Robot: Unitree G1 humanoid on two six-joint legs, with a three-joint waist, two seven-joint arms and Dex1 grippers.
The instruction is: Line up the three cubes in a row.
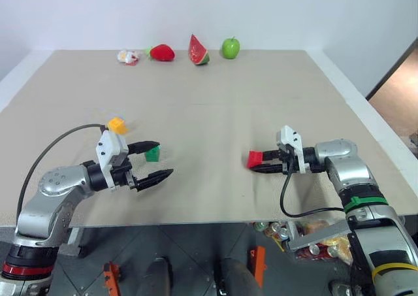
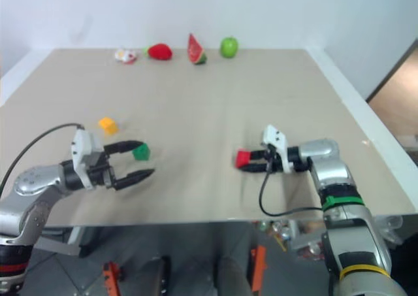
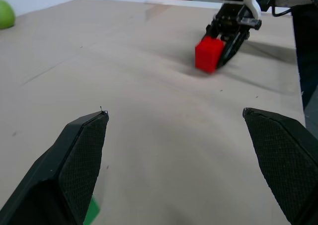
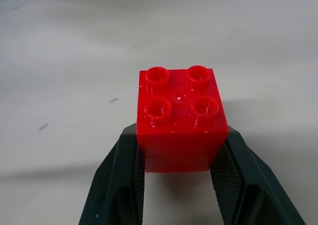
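Observation:
On the right of the tan table, my right gripper [image 1: 257,161] points left and is shut on the red cube [image 1: 255,159]. In the right wrist view its two black fingers [image 4: 124,175] clamp the sides of the studded red cube [image 4: 180,120], studs up. My left gripper [image 1: 163,158] stands open on the left, level with the table. The green cube [image 1: 152,154] sits just beyond it, by its far finger and not held. Further back on the left lies the yellow-orange cube [image 1: 117,124]. The left wrist view looks across the table between open fingers at the red cube [image 3: 208,53].
Along the far edge stand a toy strawberry [image 1: 162,52], a watermelon slice [image 1: 198,50], a green apple [image 1: 230,48] and a small white-and-red item [image 1: 128,57]. The table's front edge [image 1: 196,221] runs just under both arms. Bare tabletop lies between the two grippers.

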